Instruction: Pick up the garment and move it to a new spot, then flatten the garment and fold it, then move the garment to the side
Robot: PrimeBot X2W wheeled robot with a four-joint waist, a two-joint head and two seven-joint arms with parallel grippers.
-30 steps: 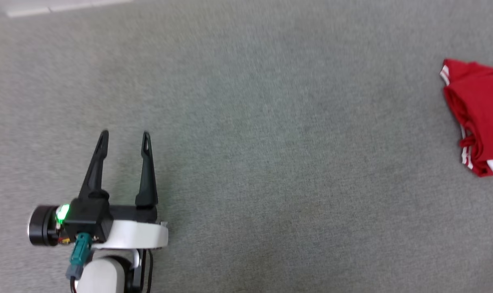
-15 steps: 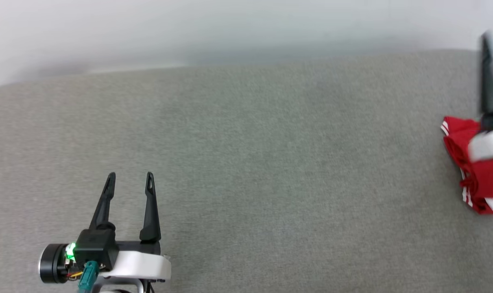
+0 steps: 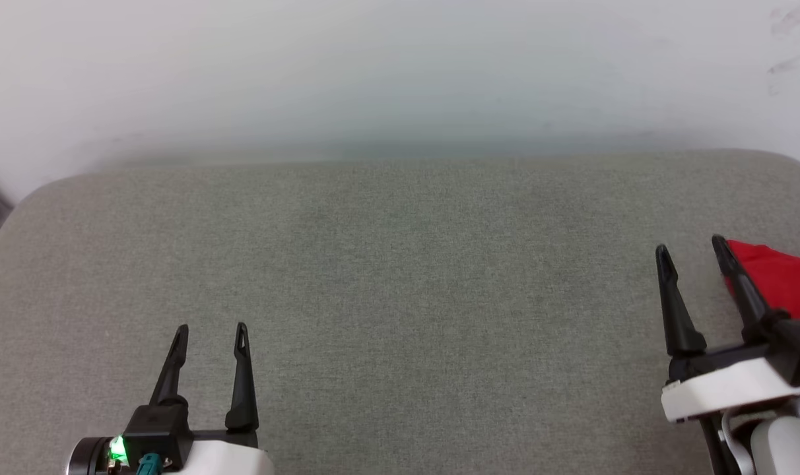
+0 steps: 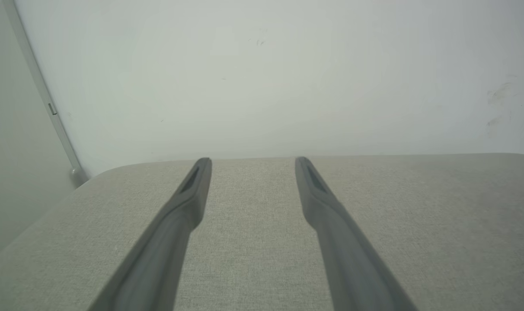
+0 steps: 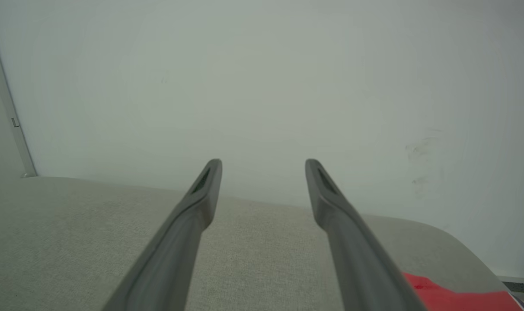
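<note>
The job seems done: our left end effector (image 3: pixel 211 327) and right end effector (image 3: pixel 690 245) hang released, empty; next we draw back from the garment (image 3: pixel 779 280).

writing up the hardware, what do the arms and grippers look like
The left gripper and right gripper each have two long black fingers with slotted tips on a black base, backed by a white wrist shell. The left one carries a green light and a teal plug.
</note>
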